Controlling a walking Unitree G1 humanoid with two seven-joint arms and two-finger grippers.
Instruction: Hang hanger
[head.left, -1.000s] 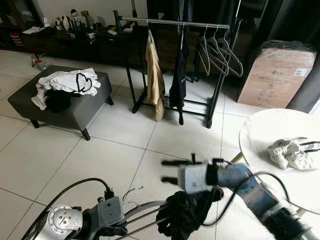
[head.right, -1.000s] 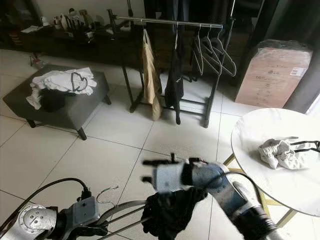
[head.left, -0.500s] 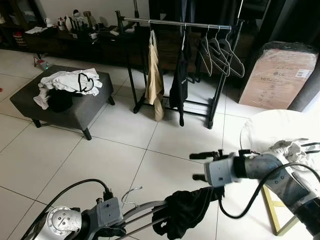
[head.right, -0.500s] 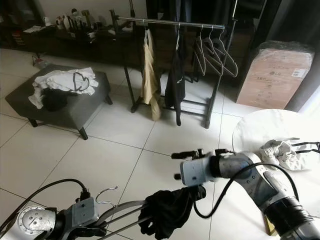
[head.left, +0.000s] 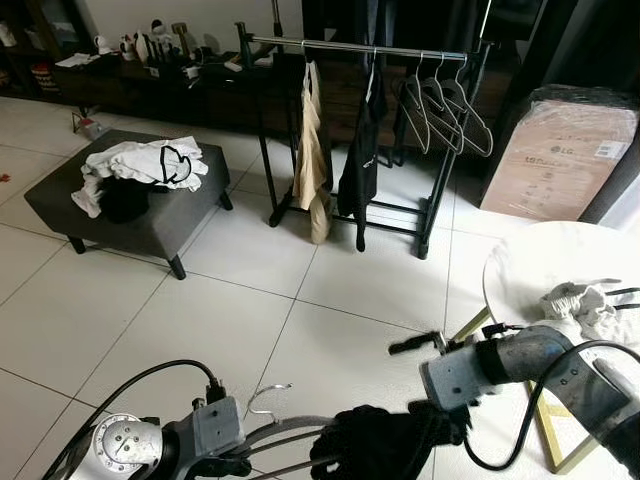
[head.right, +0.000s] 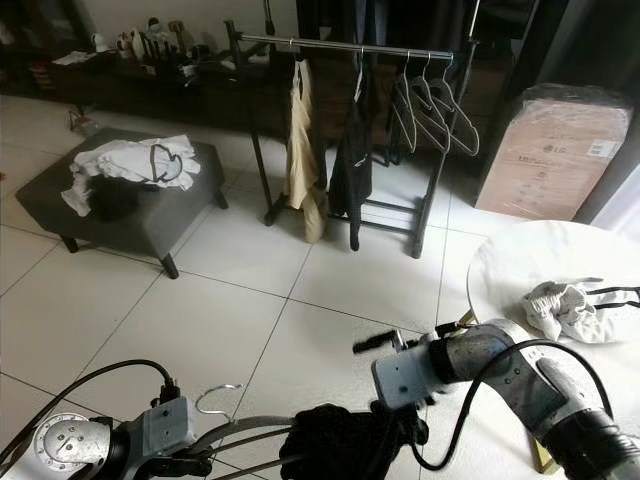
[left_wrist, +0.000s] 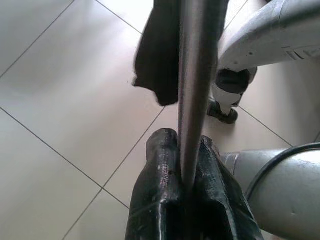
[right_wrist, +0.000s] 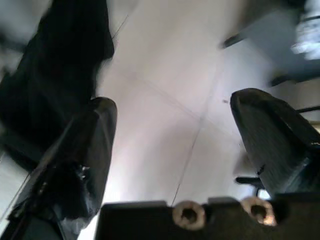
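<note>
The hanger (head.left: 285, 432), a silver one with a dark garment (head.left: 385, 450) bunched on it, is held low over the tiled floor (head.left: 200, 310), well short of the clothes rack (head.left: 350, 48) that stands across the room. It is gripped by the left gripper (left_wrist: 186, 165), whose jaws are clamped together on the hanger's metal bar, as is plain in the left wrist view; the hook (head.right: 215, 397) is left free and turned upward, presumably so that it can be passed over the rail later.

Just beside the garment, on the side away from the left gripper, the right gripper (right_wrist: 170, 120) is held with its jaws wide apart and nothing between them. It appears to be placed there to steady or arrange the cloth so that it does not slip off while the hanger is carried.

On the rack, a beige garment (head.left: 310, 160) and a black one (head.left: 358, 150) are hung, with several bare hangers (head.left: 445, 100) at the rail's far end; free rail can be seen between them, a likely place for the hook. To the left of the rack, an ottoman (head.left: 130, 200) is piled with clothes. To its right, a cardboard box (head.left: 560, 150) is stood, and nearer the robot a round white table (head.left: 520, 270) carries a crumpled cloth (head.left: 590, 305).
</note>
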